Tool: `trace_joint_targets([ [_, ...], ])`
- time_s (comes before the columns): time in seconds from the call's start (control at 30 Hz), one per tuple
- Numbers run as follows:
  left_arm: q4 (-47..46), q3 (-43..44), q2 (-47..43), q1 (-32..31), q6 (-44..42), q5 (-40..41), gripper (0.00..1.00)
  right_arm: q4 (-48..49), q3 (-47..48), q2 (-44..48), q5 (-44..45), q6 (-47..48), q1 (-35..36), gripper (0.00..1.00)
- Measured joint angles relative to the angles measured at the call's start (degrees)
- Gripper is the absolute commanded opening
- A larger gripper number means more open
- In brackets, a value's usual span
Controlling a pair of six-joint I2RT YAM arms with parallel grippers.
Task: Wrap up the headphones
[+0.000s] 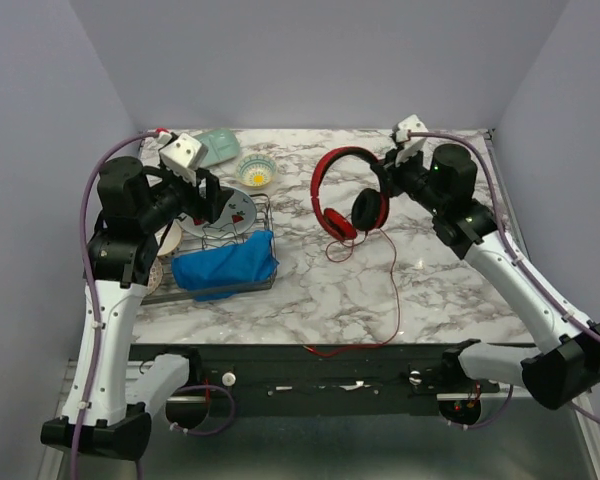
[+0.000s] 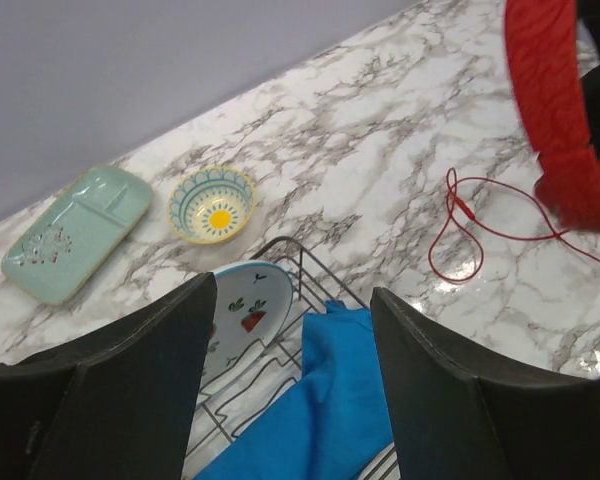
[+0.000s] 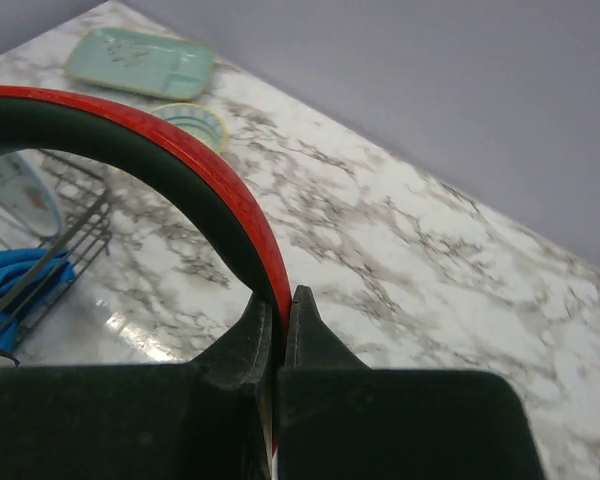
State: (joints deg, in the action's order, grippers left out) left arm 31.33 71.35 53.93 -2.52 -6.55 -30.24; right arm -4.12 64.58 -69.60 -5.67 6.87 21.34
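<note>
The red headphones [image 1: 345,190] hang tilted above the marble table, right of centre, with one black-padded cup [image 1: 368,208] facing the front. My right gripper [image 1: 385,172] is shut on the headband [image 3: 180,150], its fingertips pinching the red band [image 3: 283,305]. The thin red cable [image 1: 392,290] loops below the cups and trails over the table's front edge. My left gripper [image 2: 292,290] hovers open over the dish rack, holding nothing, well left of the headband [image 2: 550,100] and the cable loop [image 2: 460,230].
A wire dish rack [image 1: 265,215] at the left holds a blue cloth [image 1: 225,265] and a painted plate [image 2: 250,305]. Behind it lie a small patterned bowl [image 1: 257,171] and a pale green tray [image 1: 217,147]. Grey walls close in the table.
</note>
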Motion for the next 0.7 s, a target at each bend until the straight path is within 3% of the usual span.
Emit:
trace_joint_targets([
  [0.27, 1.7, 7.7, 4.2, -16.5, -0.3, 9.0, 0.83, -11.8, 13.7, -7.7, -2.2, 12.2, 14.6, 0.01],
  [0.57, 5.9, 8.9, 11.0, -21.6, 0.0, 10.8, 0.83, -17.2, 23.9, -18.0, 3.7, 13.1, 23.8, 0.01],
  [0.7, 7.0, 8.9, 12.7, -22.5, 0.1, 13.1, 0.74, -19.7, 29.1, -22.4, 5.5, 12.0, 25.5, 0.01],
])
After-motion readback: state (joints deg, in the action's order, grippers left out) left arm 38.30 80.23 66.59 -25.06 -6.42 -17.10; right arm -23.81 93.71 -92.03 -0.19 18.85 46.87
